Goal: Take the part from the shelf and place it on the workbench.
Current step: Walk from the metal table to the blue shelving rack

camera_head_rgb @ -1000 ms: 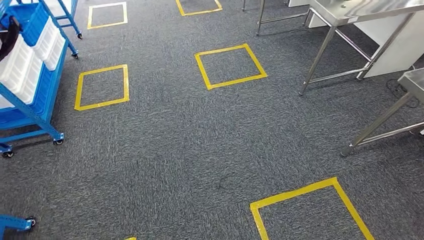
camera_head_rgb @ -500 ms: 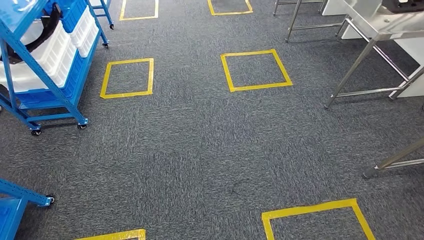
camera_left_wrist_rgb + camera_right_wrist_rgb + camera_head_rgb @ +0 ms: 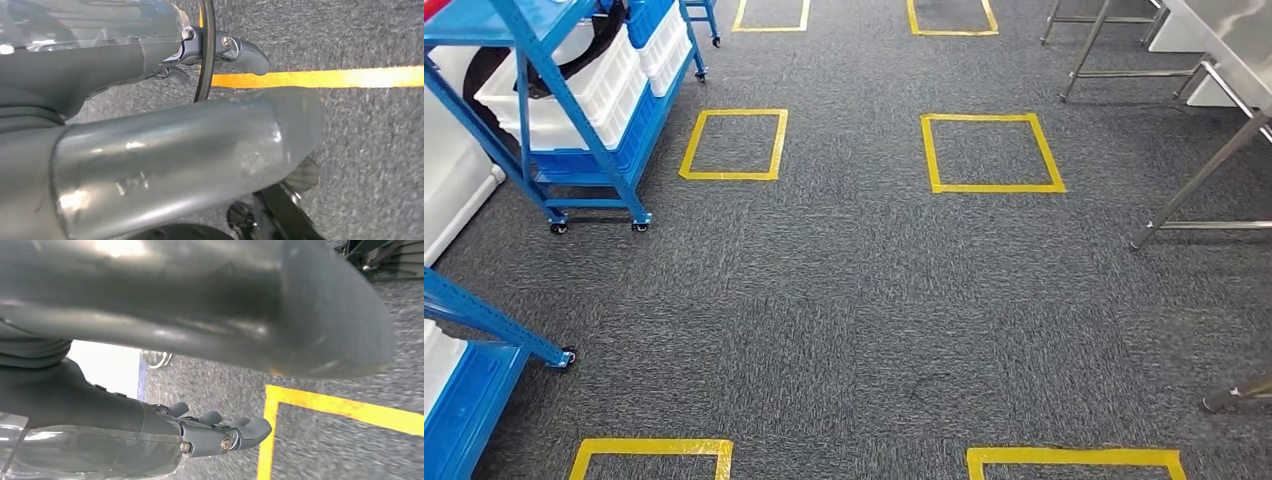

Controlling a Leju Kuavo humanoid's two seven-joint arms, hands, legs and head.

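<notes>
The head view has swung to the left across the grey carpet (image 3: 844,300), so the camera moved, not the objects. The blue wheeled shelf (image 3: 574,110) with white bins now sits further into the frame at upper left, more of it showing. The steel workbench (image 3: 1224,60) has slid toward the right edge, mostly cut off. A second blue rack (image 3: 474,380) now fills the lower left corner.
</notes>
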